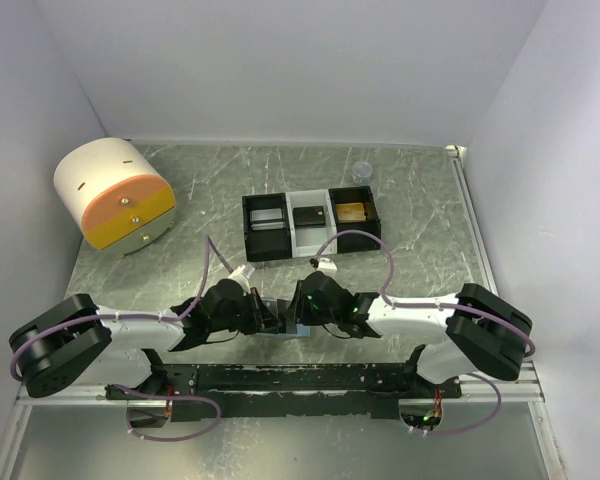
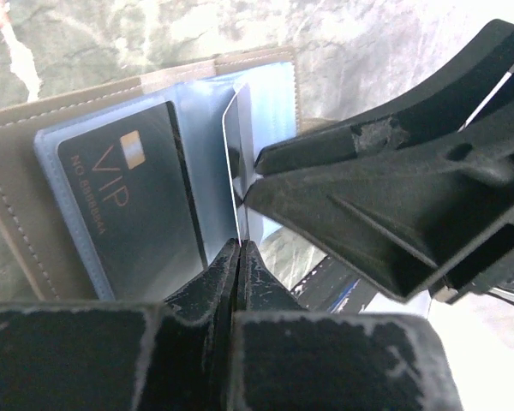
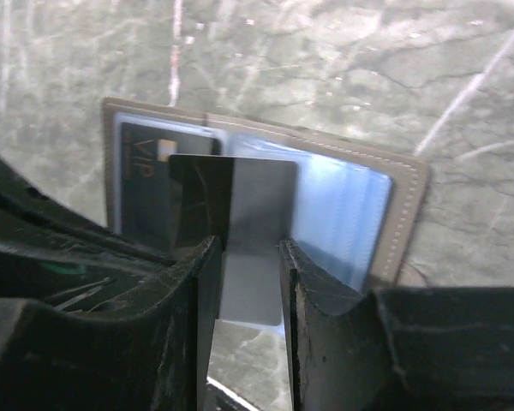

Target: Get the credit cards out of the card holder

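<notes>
Left fingers: the left gripper (image 2: 240, 257) has its fingers pressed tight together with no gap, pinching the thin edge of the upright card (image 2: 233, 163).
Right fingers: the right gripper (image 3: 247, 250) has its fingers parted part-way. The card's face fills the gap and runs on behind both fingers. Whether the tips touch it I cannot tell.
Left wrist only: the card shows edge-on as a pale, slightly bowed line rising from the closed fingertips. The right gripper's tips end just beside it.
Right wrist only: the same card shows face-on, glossy dark grey with rounded corners, one half in dark reflection. It stands in front of the holder's middle.
Card holder: the card holder (image 3: 409, 193) lies open and flat on the table (image 1: 410, 250). It is grey outside with a stitched border and has pale blue clear pockets inside.
VIP card: the VIP card (image 2: 128, 205) is black with a gold chip and sits in a pocket of one leaf.
Top view only: the holder is almost hidden under the two grippers, which meet nose to nose at the near middle of the table.
Tray: the tray (image 1: 270, 256) lies beyond them, apart from the holder. A dark flat piece lies in its white middle compartment and a gold-coloured one in its right.
Further off: a round white-and-orange drawer unit (image 1: 110, 190) stands far left, and a small clear cup (image 1: 361, 172) stands by the far edge.
</notes>
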Robot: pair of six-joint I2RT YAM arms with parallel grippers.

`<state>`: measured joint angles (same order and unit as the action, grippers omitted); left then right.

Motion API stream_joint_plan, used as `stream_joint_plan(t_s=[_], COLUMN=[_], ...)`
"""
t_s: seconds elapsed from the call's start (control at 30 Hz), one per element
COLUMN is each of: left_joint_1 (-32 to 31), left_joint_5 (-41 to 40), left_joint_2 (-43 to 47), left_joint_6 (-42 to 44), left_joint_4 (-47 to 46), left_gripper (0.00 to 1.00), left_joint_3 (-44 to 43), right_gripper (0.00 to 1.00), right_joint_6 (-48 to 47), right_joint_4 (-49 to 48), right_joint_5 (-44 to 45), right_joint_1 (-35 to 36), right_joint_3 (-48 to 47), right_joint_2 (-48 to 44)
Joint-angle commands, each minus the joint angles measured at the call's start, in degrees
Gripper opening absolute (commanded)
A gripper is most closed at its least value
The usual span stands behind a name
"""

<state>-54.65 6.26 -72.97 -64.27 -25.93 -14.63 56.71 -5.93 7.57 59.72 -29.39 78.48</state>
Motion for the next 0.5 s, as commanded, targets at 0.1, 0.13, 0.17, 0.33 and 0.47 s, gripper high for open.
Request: stream_joint_plan(t_s=[0.1, 0.13, 0.17, 0.33, 0.47], left_joint_1=[-0.32, -0.28, -0.28, -0.32, -0.29], left_joint_5=[0.18, 0.09, -0.05, -0.29, -0.11], left_joint_2=[0.16, 0.24, 0.32, 0.50, 0.54], left_joint_6=[1.48, 1.48, 1.53, 2.58, 2.91], left_joint_4=[2.19, 2.23, 2.35, 4.35, 3.96], left_gripper=[0.09, 0.09, 0.09, 0.09, 0.16], left_joint_3=[-1.71, -1.64, -1.74, -3.03, -3.35], right_gripper=[0.31, 0.31, 0.31, 0.29, 0.29], right_joint_6=[3.83, 3.92, 3.95, 4.30, 4.71], right_joint_4=[-0.88, -1.33, -1.39, -1.50, -3.19], right_joint_5=[3.18, 2.89, 2.67, 2.58, 1.89], right_joint_1=[-0.01, 0.05, 0.03, 0.03, -0.04], right_joint_3=[3.34, 3.85, 4.08, 4.81, 5.44], right_joint_2=[1.72, 1.56, 1.59, 2.43, 2.70])
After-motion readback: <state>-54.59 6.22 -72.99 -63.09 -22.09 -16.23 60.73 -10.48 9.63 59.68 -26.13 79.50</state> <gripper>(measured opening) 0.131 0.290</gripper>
